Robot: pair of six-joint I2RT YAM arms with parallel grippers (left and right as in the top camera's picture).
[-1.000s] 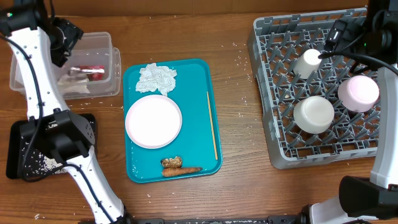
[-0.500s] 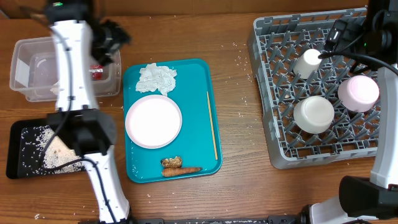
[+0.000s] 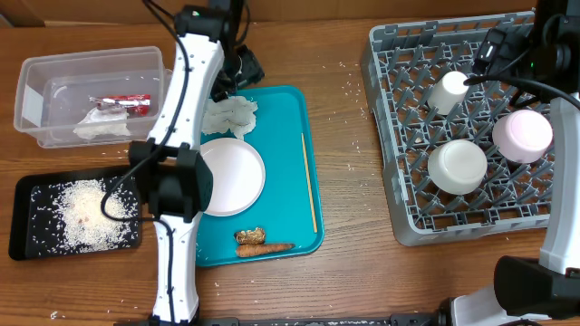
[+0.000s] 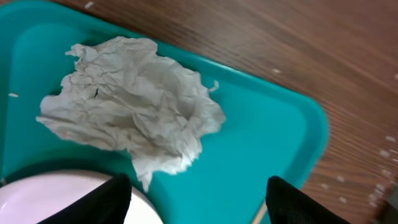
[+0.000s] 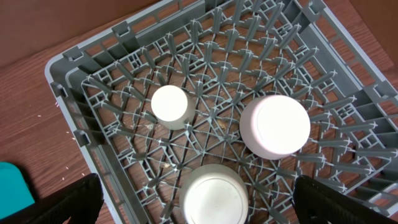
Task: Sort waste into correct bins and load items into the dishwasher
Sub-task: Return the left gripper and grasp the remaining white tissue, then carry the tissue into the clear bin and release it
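Left gripper [image 4: 202, 204], spread and empty, hovers at the teal tray's [image 4: 267, 149] far end; the crumpled white tissue [image 4: 134, 99] lies just near-left of it, well apart from the spread right gripper [image 5: 205, 205].

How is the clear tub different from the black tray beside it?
The clear tub is see-through with tall walls; the black tray is opaque and shallow. The tub holds a red wrapper and white tissue; the tray holds loose rice. Both are rectangular, left of the teal tray.

Wooden table [image 3: 344, 181]: teal tray [image 3: 285, 181], tub [image 3: 54, 95], rack [image 3: 408, 118]
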